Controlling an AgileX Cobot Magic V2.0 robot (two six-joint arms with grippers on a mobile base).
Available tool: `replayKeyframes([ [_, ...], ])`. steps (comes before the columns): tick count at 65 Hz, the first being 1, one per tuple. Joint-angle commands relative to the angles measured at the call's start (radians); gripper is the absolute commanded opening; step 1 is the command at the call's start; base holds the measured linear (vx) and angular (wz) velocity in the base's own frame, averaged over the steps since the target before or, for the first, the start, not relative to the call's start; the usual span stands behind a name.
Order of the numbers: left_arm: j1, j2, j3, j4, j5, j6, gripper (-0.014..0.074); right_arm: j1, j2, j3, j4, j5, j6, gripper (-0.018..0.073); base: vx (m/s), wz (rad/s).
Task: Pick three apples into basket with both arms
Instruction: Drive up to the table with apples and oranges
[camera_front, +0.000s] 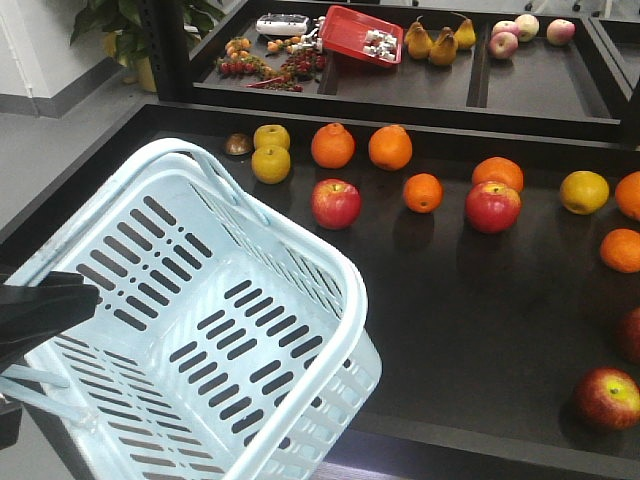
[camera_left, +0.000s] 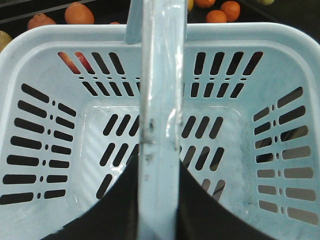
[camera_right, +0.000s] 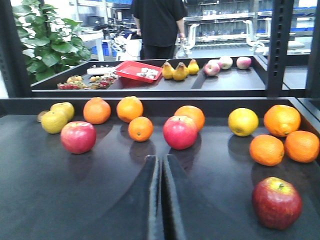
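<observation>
Holding item: left gripper (camera_left: 159, 172), fingers clamped either side of the basket handle (camera_left: 160, 75). The basket (camera_front: 345, 300) hangs tilted at the near-left of the black display tray (camera_front: 450, 330), with no fruit inside.

Right gripper (camera_right: 160, 167): fingers pressed together, nothing between them, low over the tray, pointed toward the fruit row.

Apples, four, all on the tray:
- left apple (camera_front: 336, 203), near the basket's far rim
- middle apple (camera_front: 493, 207), just in front of an orange (camera_front: 498, 172)
- right apple, just beyond the near one
- near apple (camera_front: 607, 398), close to the tray's front edge, well apart from the basket

Stage, judged: no apple collected yet.

Hazards, judged:
- The pressed-together fingers would shove a round apple into rolling unless parted before descent.
- The orange behind the middle apple invites a wrong pick or a nudge.
- A dropped apple may swing or tip the handle-hung basket.
</observation>
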Motion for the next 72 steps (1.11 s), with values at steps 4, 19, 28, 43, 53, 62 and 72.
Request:
replayKeyframes([
  [4,-0.005,-0.005,-0.027,-0.04,-0.082,-0.008,-0.0007,-0.006,0.001,0.012,-0.007,-0.078,-0.01,-0.0003,0.06,-0.1],
  [19,-0.005,-0.005,-0.027,-0.04,-0.082,-0.008,-0.0007,-0.006,0.001,0.012,-0.007,-0.078,-0.01,-0.0003,0.06,-0.08],
  [28,-0.005,-0.005,-0.027,-0.04,-0.082,-0.008,-0.0007,-0.006,0.001,0.012,-0.007,-0.078,-0.01,-0.0003,0.07,-0.09],
  [43,-0.005,-0.005,-0.027,-0.04,-0.082,-0.008,-0.0007,-0.006,0.001,0.012,-0.007,-0.078,-0.01,-0.0003,0.09,-0.12],
  [53,-0.005,-0.005,-0.027,-0.04,-0.082,-0.008,-0.0007,-0.006,0.001,0.012,-0.007,-0.078,-0.01,-0.0003,0.11,-0.15],
  [62,-0.005,-0.005,-0.027,-0.04,-0.082,-0.008,-0.0007,-0.006,0.001,0.012,-0.007,-0.078,-0.01,-0.0003,0.11,-0.16],
  [72,-0.005,-0.005,-0.027,-0.04,-0.082,-0.008,-0.0007,-0.006,0.001,0.012,-0.007,-0.078,-0.01,-0.0003,0.11,-0.15],
])
